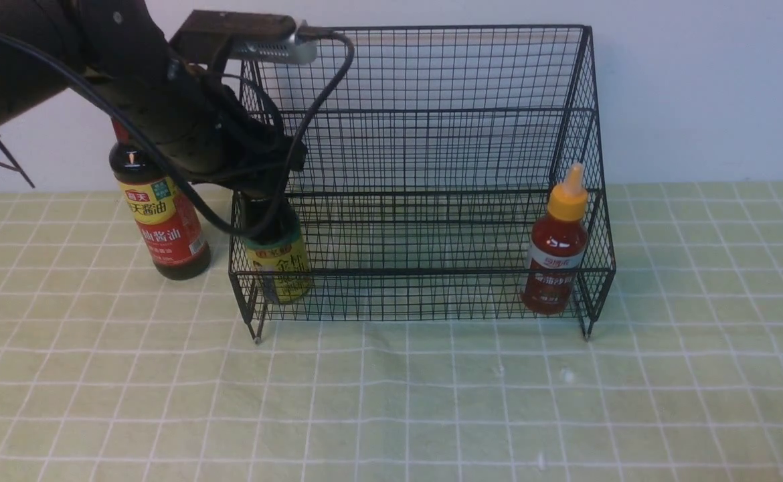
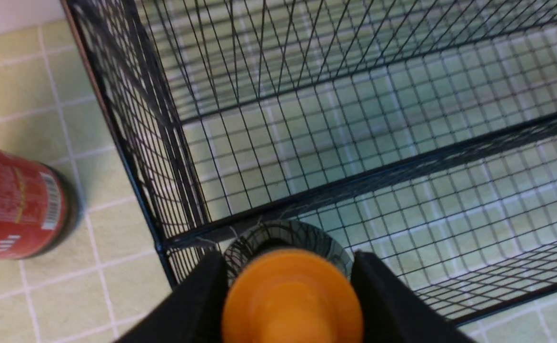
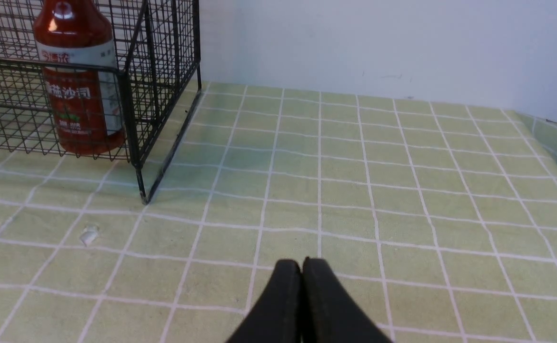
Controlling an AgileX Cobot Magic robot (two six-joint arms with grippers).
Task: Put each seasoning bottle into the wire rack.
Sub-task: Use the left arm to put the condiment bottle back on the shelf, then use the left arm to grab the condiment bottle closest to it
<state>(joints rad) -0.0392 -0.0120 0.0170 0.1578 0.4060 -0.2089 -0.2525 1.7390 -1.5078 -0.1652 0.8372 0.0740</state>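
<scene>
Black mesh of the wire rack (image 1: 425,110) is walling in the yellow-labelled bottle (image 1: 279,264) at the lower tier's front left corner, the left gripper (image 2: 287,259) pinching its orange nozzle. Outside that wall the soy-sauce bottle (image 1: 164,221), labelled in Chinese characters, is standing on the checked cloth (image 1: 391,402). The red bottle (image 1: 555,261) is sitting in the front right corner, and the right gripper (image 3: 302,267) is hanging pressed together, empty.

Just left of wire rack (image 1: 431,271): soy-sauce bottle (image 1: 164,227), cap and upper neck hidden behind left arm (image 1: 164,120). Inside rack's left front corner: yellow-labelled bottle (image 1: 284,268), top likewise hidden; label print partly readable.
</scene>
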